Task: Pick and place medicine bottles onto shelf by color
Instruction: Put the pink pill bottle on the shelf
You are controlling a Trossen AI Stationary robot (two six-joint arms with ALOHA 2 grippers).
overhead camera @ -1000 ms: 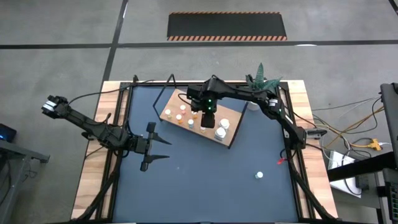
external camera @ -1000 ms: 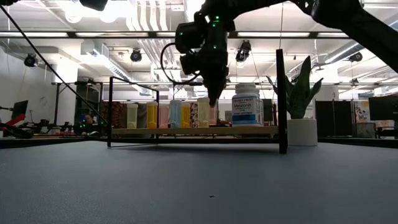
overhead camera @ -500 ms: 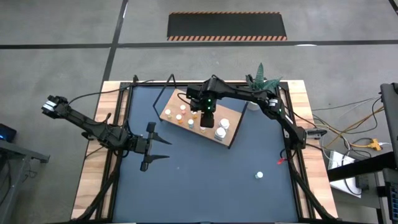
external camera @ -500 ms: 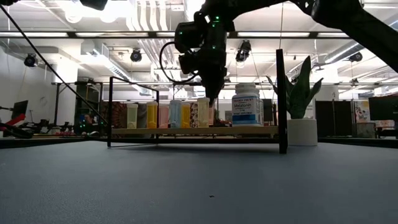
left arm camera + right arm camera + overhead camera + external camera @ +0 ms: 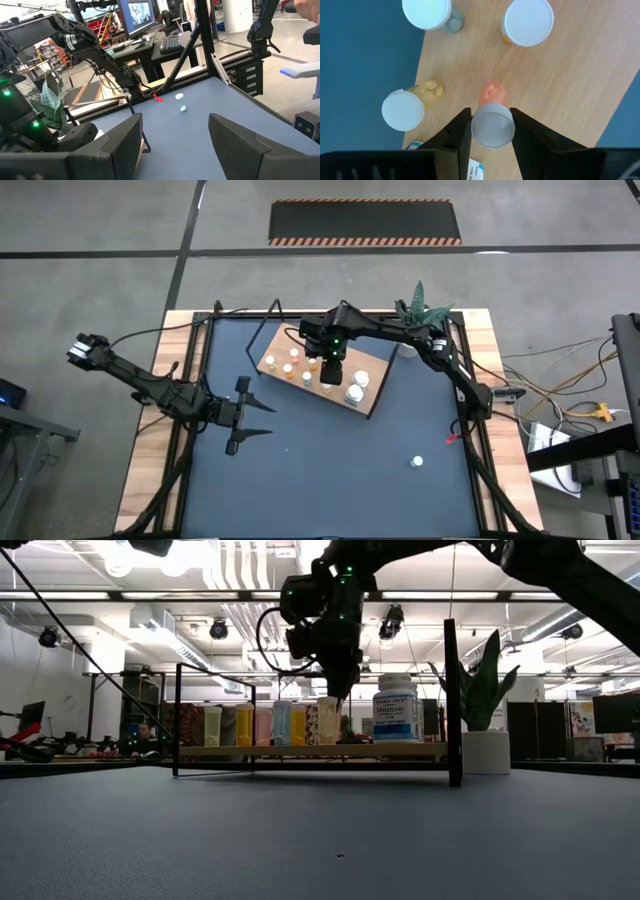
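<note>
While the right gripper (image 5: 331, 370) hangs over the light-brown wooden shelf with its thin black frame (image 5: 375, 370) in the high view, several small white-capped medicine bottles (image 5: 290, 365) stand on the board, and one lone white bottle (image 5: 417, 462) sits well apart on the dark blue tabletop (image 5: 320, 470). The left gripper (image 5: 255, 418) waits off the shelf's left side, fingers spread and empty.

From table height, bottles line the shelf beside a bigger white labelled bottle (image 5: 397, 708).

Past the left wrist's parted fingers (image 5: 240, 145) lies the lone bottle.

Seen from the right wrist, both fingers (image 5: 460, 132) clamp a grey-white-capped orange bottle (image 5: 492, 122) above the board.
</note>
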